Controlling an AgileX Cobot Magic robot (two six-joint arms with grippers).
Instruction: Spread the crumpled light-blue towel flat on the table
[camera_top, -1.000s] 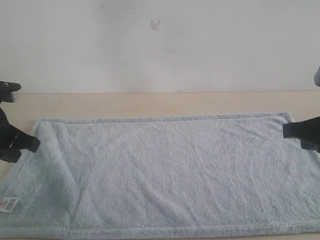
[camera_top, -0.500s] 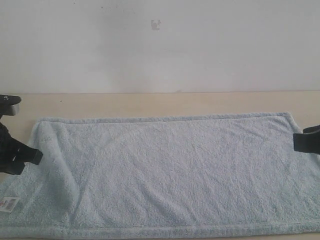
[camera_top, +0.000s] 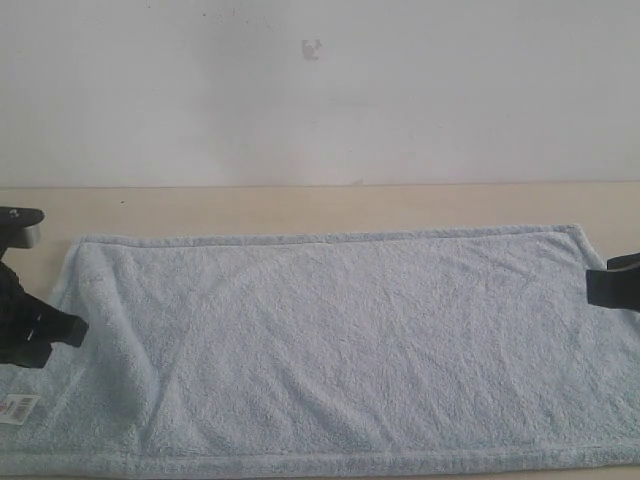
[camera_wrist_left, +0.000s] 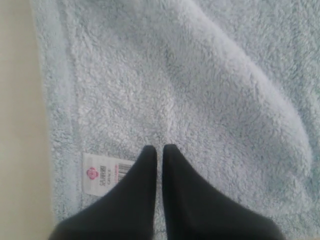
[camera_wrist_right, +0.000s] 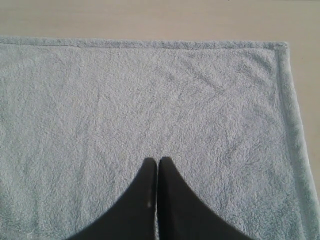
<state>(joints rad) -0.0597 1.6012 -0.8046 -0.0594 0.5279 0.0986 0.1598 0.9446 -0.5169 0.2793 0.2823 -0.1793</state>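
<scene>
The light-blue towel (camera_top: 340, 340) lies spread across the cream table (camera_top: 300, 205), nearly flat, with a raised fold near its left end (camera_wrist_left: 260, 95) and its white label (camera_top: 18, 408) at the near left corner. My left gripper (camera_top: 62, 328) hovers over the towel's left edge, shut with nothing between its fingers; in the left wrist view the left gripper (camera_wrist_left: 160, 148) is just beside the label (camera_wrist_left: 102, 172). My right gripper (camera_top: 596, 284) sits at the towel's right edge, shut and empty. In the right wrist view the right gripper (camera_wrist_right: 158, 161) is above the flat towel (camera_wrist_right: 150, 95).
A pale grey-white wall (camera_top: 320, 90) rises behind the table's far edge. A bare strip of table (camera_wrist_right: 150, 20) runs beyond the towel's far hem, and a narrow bare strip (camera_wrist_left: 20, 125) lies left of the towel.
The left gripper has drifted slightly down and toward the near left corner. The right gripper has pulled back toward the right edge. The towel looks unchanged.
</scene>
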